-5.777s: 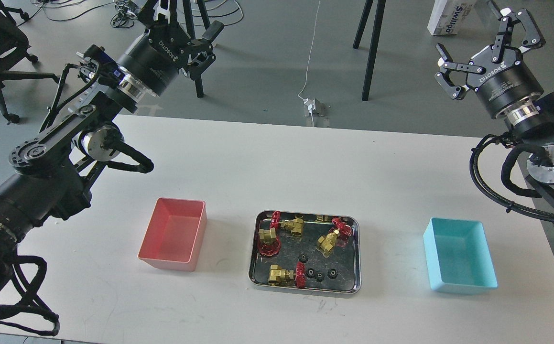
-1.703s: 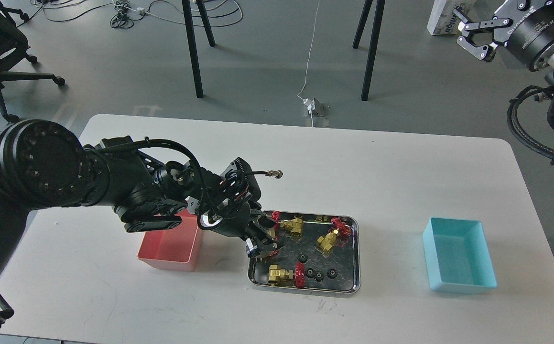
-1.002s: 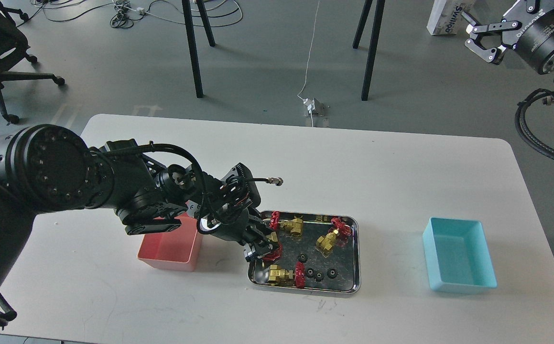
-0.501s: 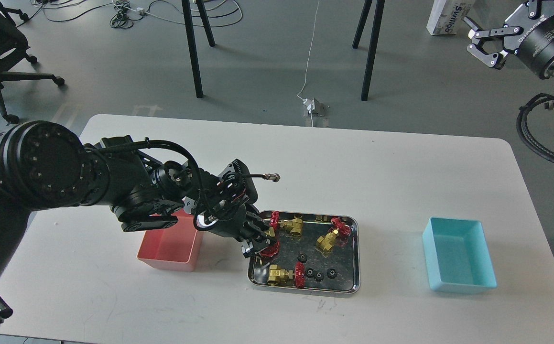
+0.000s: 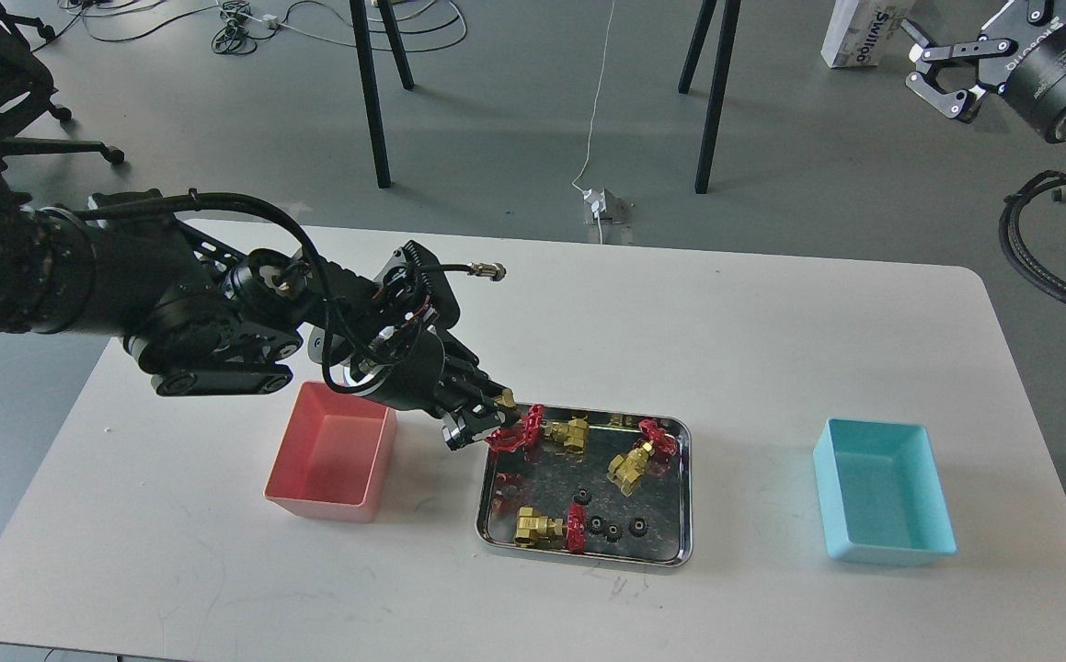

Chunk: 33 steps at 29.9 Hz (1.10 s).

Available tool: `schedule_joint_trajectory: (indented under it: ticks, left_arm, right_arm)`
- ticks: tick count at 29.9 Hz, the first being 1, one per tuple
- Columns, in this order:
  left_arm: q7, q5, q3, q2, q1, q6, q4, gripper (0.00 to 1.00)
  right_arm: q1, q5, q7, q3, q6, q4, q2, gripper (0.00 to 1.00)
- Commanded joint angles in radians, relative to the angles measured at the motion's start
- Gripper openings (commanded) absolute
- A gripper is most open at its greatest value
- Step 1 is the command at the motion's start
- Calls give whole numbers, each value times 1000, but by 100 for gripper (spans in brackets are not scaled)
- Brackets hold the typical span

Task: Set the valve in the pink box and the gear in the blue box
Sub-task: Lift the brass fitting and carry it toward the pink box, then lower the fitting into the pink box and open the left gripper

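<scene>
a smooth white tabletop with rounded corners carries three containers in a row. at the left sits the pink box, a matte salmon plastic bin with plain sloping walls. at the right sits the blue box, a light cyan bin of the same shape. between them lies a shiny steel tray with a rolled rim and a mirror-like floor that throws back dark, broken reflections.

in the tray lie brass-yellow valves with round red handwheels: one near the back edge, one tilted at the right, and one on its side at the front. three tiny black gears sit in a line beside that front valve, with one more gear just behind them; their teeth are too small to make out.

the left hand reaches in over the tray's back left corner, and its dark fingers are clamped on the valve, gripping it by the brass body. the valve hangs above the tray floor, just beside the back valve. most of its brass body is hidden behind the fingers; only a small yellow tip shows at the top.

the right hand is raised at the upper right, well apart from the tabletop, its black linked fingers spread wide and holding nothing. one finger is cut off by the top edge of the view.
</scene>
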Motion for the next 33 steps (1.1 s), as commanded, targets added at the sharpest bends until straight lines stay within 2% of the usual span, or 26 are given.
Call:
schedule_joint_trajectory:
  ticks: [1,5,7,13,22,33]
  left_arm:
    - [0,24,-1,101,-68,1,-73,10]
    - [0,66,-1,221,-93,1,-116,9]
    - [0,83,-3,267,-93,1,-124,10]
    - [0,156,2,359,-79,1,-157,10]
    - [0,158,-6,344,59,1,-98,10]
    - [0,161,-18,344,139,1,-9,10]
  right_arm:
    - [9,1,-2,16,-45,1,10,99]
    - [54,-5,-9,10,-220,60,46,99]
    - [78,-7,-11,6,-248,63,54,99]
    - [81,-7,-12,6,-264,54,68,99]
    - [107,-2,-12,7,-267,46,86,99]
    - [91,-1,-11,7,-267,51,88,99]
